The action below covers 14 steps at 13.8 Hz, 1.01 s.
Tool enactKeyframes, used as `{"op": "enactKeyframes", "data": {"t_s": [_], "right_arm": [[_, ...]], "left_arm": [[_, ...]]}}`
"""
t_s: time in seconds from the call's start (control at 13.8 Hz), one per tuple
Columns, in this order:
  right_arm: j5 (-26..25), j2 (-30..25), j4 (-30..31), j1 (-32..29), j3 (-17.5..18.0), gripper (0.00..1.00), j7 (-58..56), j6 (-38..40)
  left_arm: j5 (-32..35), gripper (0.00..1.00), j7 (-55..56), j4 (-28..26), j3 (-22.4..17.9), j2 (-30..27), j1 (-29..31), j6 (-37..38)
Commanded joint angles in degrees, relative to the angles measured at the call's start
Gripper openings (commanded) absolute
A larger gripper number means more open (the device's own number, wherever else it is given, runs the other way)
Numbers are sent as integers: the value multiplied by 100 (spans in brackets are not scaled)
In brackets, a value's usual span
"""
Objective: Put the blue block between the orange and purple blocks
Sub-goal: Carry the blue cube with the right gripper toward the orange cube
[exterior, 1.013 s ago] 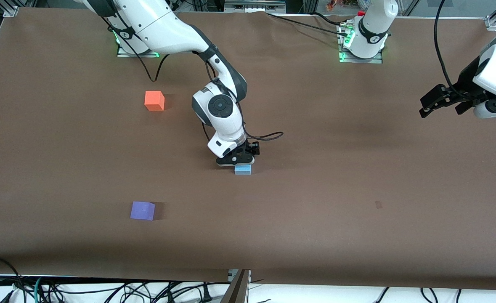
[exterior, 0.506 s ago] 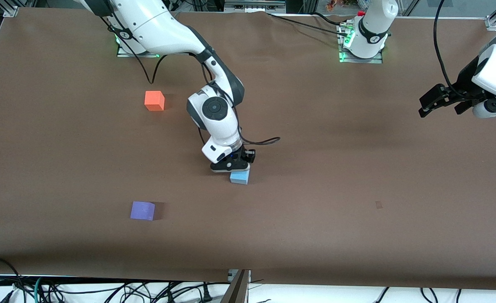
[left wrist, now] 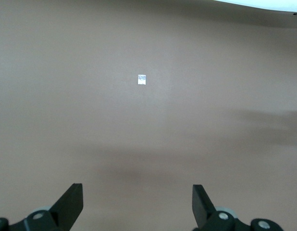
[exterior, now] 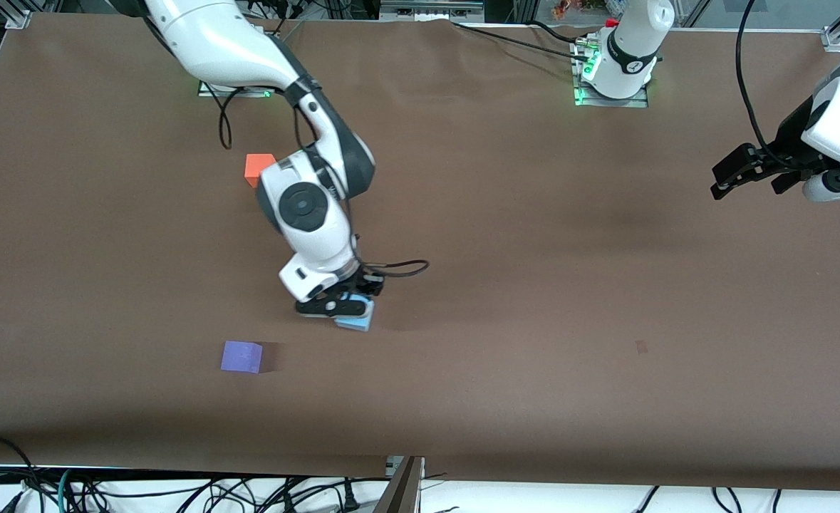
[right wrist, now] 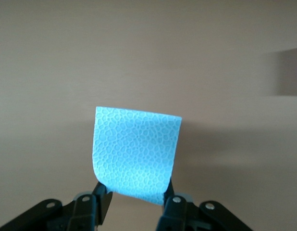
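1. Brown table (exterior: 533, 299) is lying bare around the orange block (exterior: 256, 165) and purple block (exterior: 241, 356).
2. Right gripper (exterior: 345, 308) is gripping the blue block (exterior: 355, 319) above the table between them.
3. Left gripper (exterior: 737, 171) is waiting, fingers spread.

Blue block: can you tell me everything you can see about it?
The small light sky-blue cube looks like matte foam, its face covered in a fine cell-like pattern. The right gripper is shut on it, one finger pressed to each side, carrying it tilted above the brown table. It hangs between the orange cube and purple cube, though off their line toward the left arm's end.
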<state>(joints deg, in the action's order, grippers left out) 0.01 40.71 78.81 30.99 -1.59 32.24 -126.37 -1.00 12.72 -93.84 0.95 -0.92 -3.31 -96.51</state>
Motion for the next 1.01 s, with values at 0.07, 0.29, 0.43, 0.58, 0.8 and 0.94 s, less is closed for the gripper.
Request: {"op": "enactKeyframes", "data": {"t_s": [0.07,0.29,0.43,0.58,0.8,0.94], "right_arm": [[16,-992,1370,-601,54,29,-839,87],[25,-1503,2189,-1147,54,29,-1772,34],[60,-1680,2489,-1375,54,29,-2107,34],[173,-1768,2735,-1595,54,29,-2475,-18],[648,-2004,3507,-1719,45,29,-3117,-535],[649,-2102,3939,-1728,36,29,-3233,-905]], "left_arm": [[117,100,37,191,-60,92,-82,107],[117,100,37,191,-60,92,-82,107],[117,100,37,173,-77,92,-73,115],[117,100,37,173,-86,101,-56,115],[126,100,37,173,-86,101,-56,115],[117,100,37,182,-86,118,-56,107]]}}
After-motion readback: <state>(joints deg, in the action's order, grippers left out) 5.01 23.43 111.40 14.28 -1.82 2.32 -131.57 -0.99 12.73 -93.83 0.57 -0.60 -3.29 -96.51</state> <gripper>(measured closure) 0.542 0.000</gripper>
